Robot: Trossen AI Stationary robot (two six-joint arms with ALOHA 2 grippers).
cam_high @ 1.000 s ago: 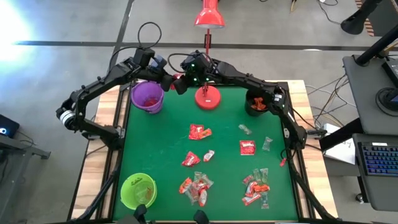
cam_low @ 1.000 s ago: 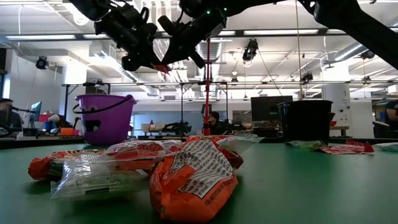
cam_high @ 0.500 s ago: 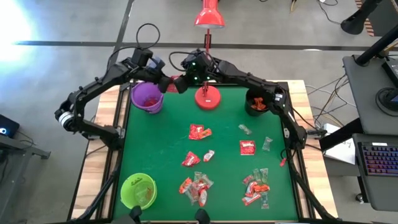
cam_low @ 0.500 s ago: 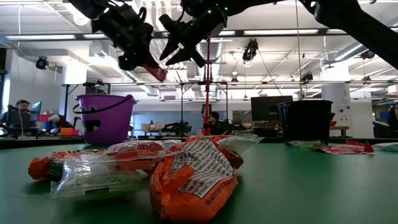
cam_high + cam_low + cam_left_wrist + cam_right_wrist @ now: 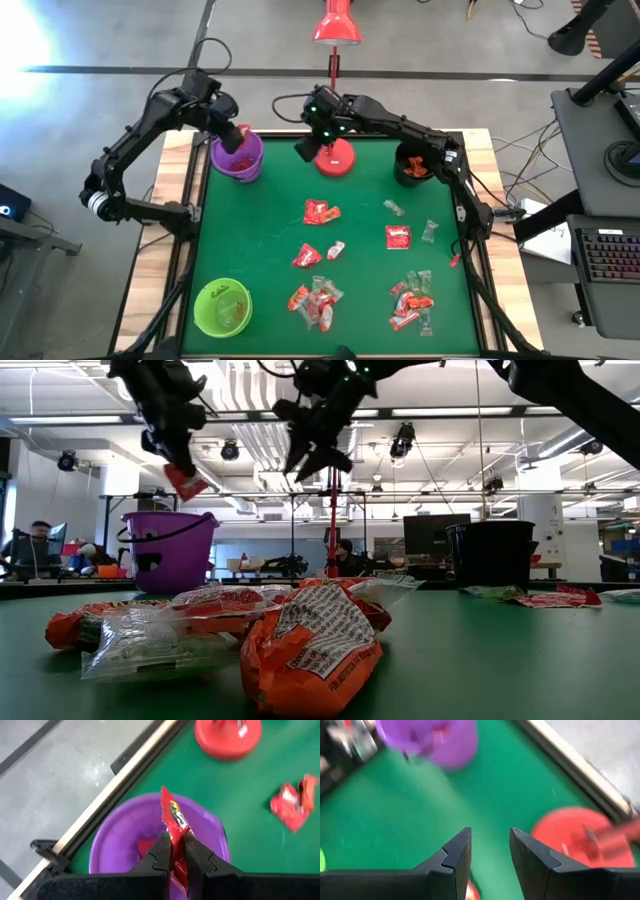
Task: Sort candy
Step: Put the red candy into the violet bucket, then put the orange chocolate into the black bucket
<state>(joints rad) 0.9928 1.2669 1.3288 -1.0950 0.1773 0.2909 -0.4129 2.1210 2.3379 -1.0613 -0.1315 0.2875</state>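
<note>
I have the left gripper (image 5: 176, 851) pinched tight on a red candy packet (image 5: 174, 822), holding it by its upper end so the glossy, crinkled wrapper hangs down past the fingertips. The purple bucket (image 5: 238, 156) sits directly beneath the gripper, its round mouth open toward me; in the left wrist view another red wrapper (image 5: 145, 846) already lies on the smooth plastic floor. I judge the packet hangs here so that letting go drops it straight in with its own kind.

The right gripper (image 5: 490, 847) has its jaws parted and nothing between them. It hangs in the air with the red lamp base (image 5: 334, 157) just beside and below it, a smooth round disc on the green felt-like tabletop (image 5: 260, 240).

The rest of the candy lies well away from both grippers: a red packet (image 5: 320, 212) mid-tabletop, another flat red one (image 5: 398, 237), a few clear wrappers (image 5: 429, 231), and two loose heaps (image 5: 314, 298) of red and white wrappers toward the near edge. A black cup (image 5: 413, 165) and a lime green cup (image 5: 223, 306) stand at other corners, presumably for the other sorts.
</note>
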